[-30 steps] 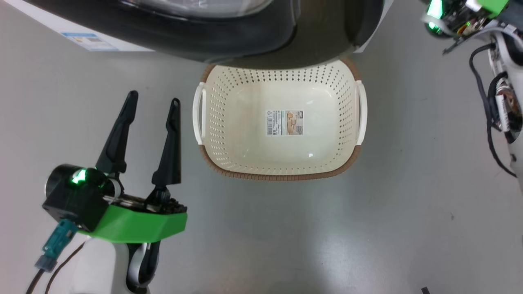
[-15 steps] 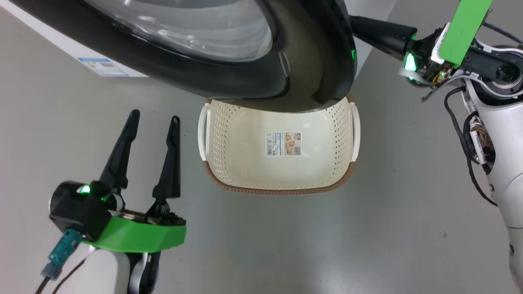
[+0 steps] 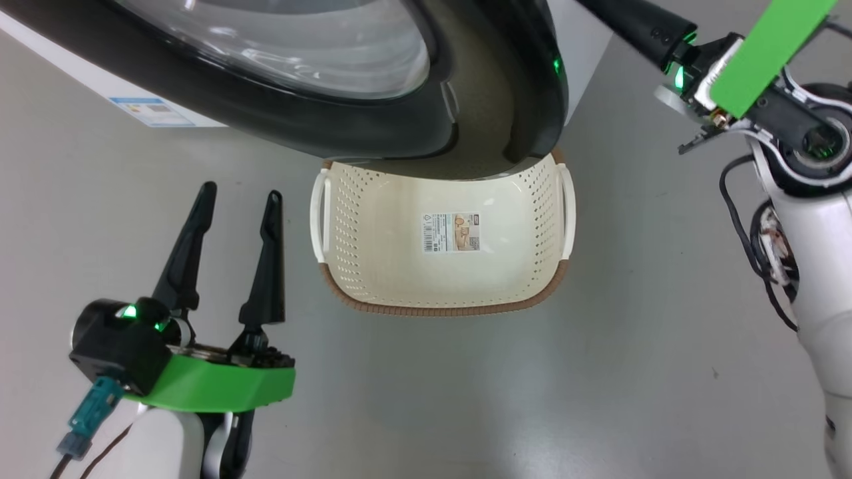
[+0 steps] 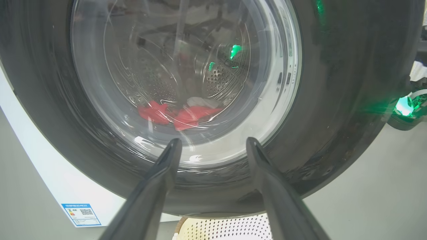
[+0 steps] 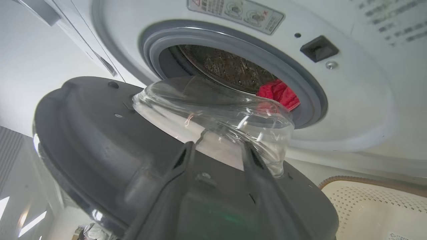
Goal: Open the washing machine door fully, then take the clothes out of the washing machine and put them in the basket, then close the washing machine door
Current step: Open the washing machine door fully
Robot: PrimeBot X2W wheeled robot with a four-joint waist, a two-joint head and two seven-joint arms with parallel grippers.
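Floor [image 3: 466, 399]: plain grey, beneath both arms and the basket.
Left gripper [image 3: 240, 191]: nearest, at the robot's left above the floor; its two dark fingers are spread wide with air between them, pointing toward the door.
Basket [image 3: 432, 310]: upright on the floor just right of the left gripper, a paper label [image 3: 450, 232] on its bottom; its far end sits under the door.
Washing machine door [image 3: 319, 126]: swung partly out, its glossy black rim overhanging the basket.
Right gripper [image 5: 217, 145]: at the door's inner face beside the glass bowl [image 5: 213, 110], fingers parted; contact unclear.
Washing machine [image 5: 350, 100]: white front beyond, grey gasket [image 5: 300, 90] ringing the opening.
Clothes [image 5: 278, 93]: red, low inside the drum [image 5: 227, 66].
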